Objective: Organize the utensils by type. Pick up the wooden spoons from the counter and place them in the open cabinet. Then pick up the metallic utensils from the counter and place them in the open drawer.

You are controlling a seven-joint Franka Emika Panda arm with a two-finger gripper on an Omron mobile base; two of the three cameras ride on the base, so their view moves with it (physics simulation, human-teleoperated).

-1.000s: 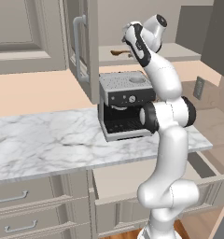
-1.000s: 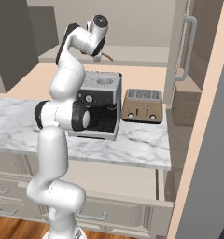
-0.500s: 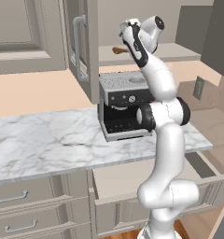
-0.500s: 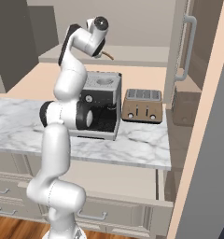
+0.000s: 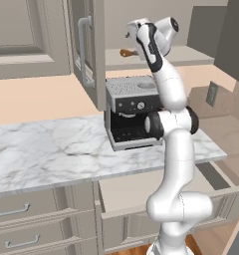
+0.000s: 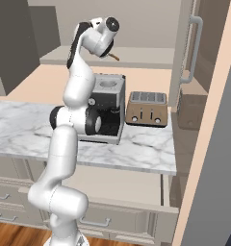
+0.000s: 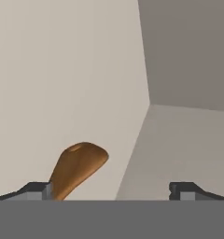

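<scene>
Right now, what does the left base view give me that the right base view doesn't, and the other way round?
Left base view: the wall outlet on the wall to the right. Right base view: the toaster beside the coffee machine. Both: the orange-brown wooden spoon on the shelf of the open cabinet, the coffee machine on the marble counter, and the open drawer below it.

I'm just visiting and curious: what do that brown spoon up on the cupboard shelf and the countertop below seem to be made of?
The spoon looks like wood: warm orange-brown, a smooth soft sheen, no mirror-like reflections. The counter looks like polished marble: white with grey veins running across it. Everything here is rendered, so both are judged by look alone.
</scene>
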